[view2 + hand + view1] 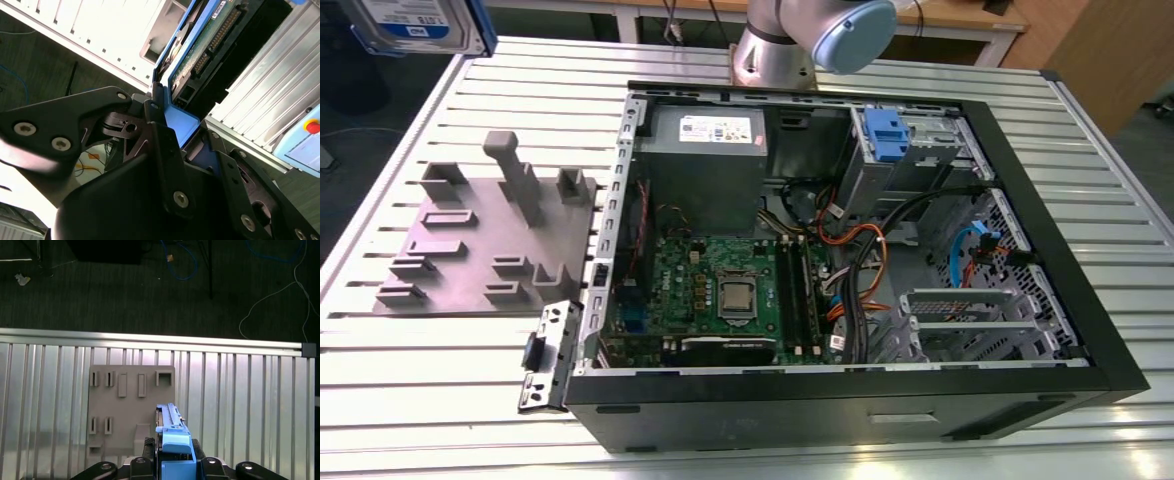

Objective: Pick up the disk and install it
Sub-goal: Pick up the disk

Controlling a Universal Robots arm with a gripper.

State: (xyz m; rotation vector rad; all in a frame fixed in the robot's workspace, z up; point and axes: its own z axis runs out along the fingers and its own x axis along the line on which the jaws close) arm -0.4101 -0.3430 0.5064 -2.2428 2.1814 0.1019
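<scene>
Exterior view: the arm [807, 40] is mounted at the far edge of the slatted table [440, 400], behind the open computer case [854, 250]. The disk [414, 25] is at the exterior view's top left corner, label facing the camera and blue frame around it. It is well apart from the case and off the grey holder plate [480, 240].

Second wrist view: the gripper [182, 125] is clenched on the end of the blue frame, with a black finger on each side. The disk [210, 40] sticks out past the fingers with its circuit-board side showing.

First wrist view: the wrist points down at the table [240, 405]. The disk [172, 440] is edge-on and grasped in the gripper [172, 462], hanging over the edge of the holder plate [130, 405]. It is high above the table.
</scene>
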